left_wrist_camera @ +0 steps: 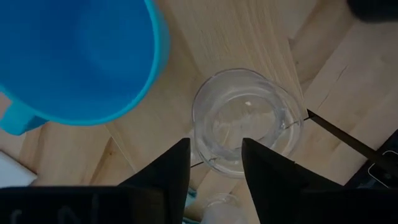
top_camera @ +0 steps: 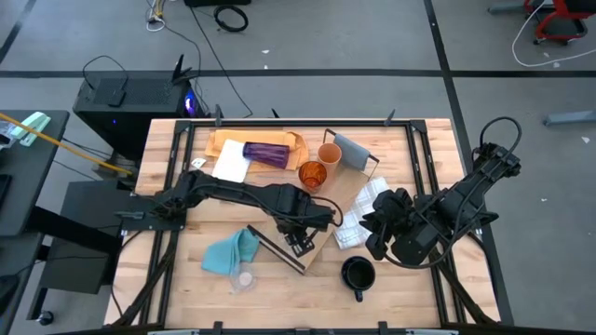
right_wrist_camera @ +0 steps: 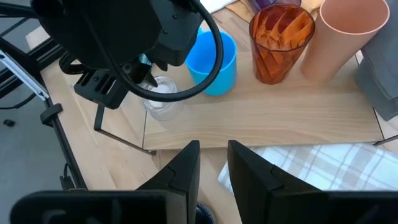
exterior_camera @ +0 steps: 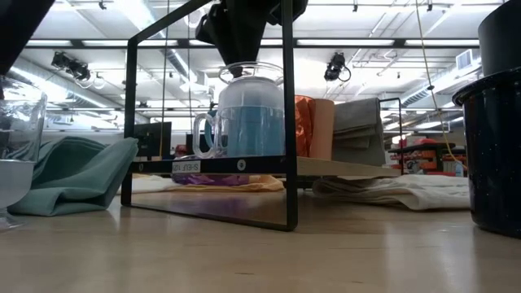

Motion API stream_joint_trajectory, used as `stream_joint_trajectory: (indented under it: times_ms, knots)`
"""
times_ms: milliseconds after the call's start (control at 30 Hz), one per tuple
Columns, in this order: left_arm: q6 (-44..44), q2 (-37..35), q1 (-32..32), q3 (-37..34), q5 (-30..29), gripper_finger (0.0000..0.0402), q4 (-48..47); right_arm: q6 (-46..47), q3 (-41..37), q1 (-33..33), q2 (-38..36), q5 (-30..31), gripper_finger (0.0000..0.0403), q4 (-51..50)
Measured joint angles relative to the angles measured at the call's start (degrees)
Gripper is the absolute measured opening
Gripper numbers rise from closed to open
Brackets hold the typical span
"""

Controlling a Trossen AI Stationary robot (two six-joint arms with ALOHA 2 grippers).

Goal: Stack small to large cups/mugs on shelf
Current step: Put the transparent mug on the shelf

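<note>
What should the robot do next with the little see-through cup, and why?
Probably let go and lift away: the left tool has its fingers around the rim of the clear cup, which appears to stand on the shelf beside the light blue mug.

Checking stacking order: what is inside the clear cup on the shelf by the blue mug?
The clear cup looks empty; the shelf wood shows through its bottom. The left gripper fingers straddle its near rim and cover that part. The blue mug stands beside it.

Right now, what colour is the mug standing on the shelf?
Light blue mug; right wrist view shows it best.
</note>
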Motion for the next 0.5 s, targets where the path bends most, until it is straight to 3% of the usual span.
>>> stream_joint_trajectory:
  times_ms: [500]
  knots:
    - [0.0, 0.0, -0.1, 0.0, 0.1, 0.0180, 0.0, 0.0, 0.0, 0.0, 0.0, 0.0, 0.0089, 0.1]
